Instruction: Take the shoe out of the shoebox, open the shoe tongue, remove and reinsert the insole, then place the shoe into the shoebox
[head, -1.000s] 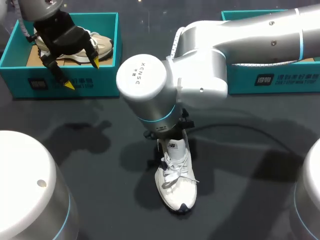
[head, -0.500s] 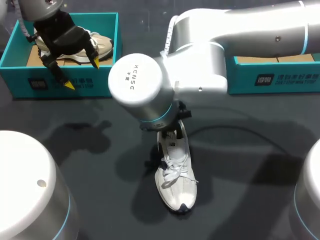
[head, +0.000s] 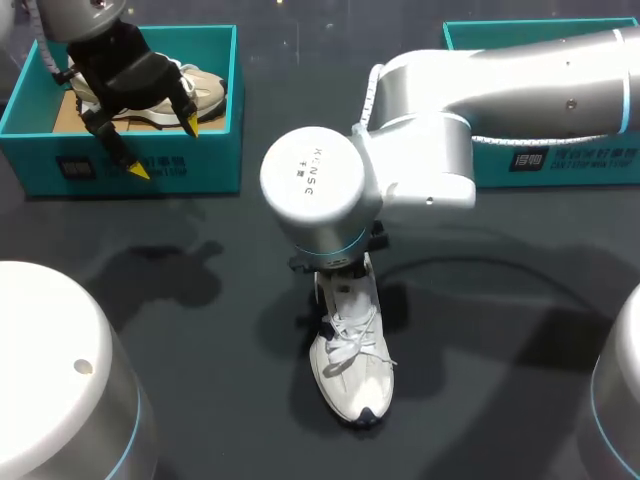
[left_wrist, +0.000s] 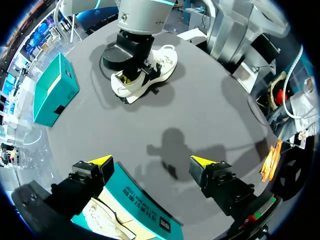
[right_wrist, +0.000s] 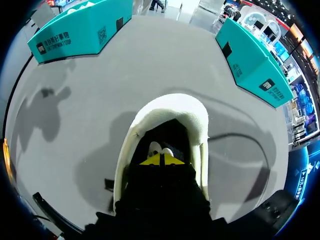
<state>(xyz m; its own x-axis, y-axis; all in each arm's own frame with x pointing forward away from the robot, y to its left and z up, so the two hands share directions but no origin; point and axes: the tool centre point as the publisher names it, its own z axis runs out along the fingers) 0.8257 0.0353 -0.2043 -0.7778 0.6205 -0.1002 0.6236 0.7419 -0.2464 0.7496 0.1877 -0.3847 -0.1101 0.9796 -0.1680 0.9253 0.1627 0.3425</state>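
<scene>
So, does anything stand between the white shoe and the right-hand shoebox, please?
Nothing solid visible: between the white shoe and the right shoebox lies only a thin dark line on the table, cable or shadow, with the right arm above.

The table (head: 200, 330) has a dark grey, matte top. A teal box (head: 160, 165) stands open-topped at its far left, with a dark printed label on the front wall. Inside, a beige shoe (head: 205, 90) lies on brown cardboard (head: 62, 115).
</scene>
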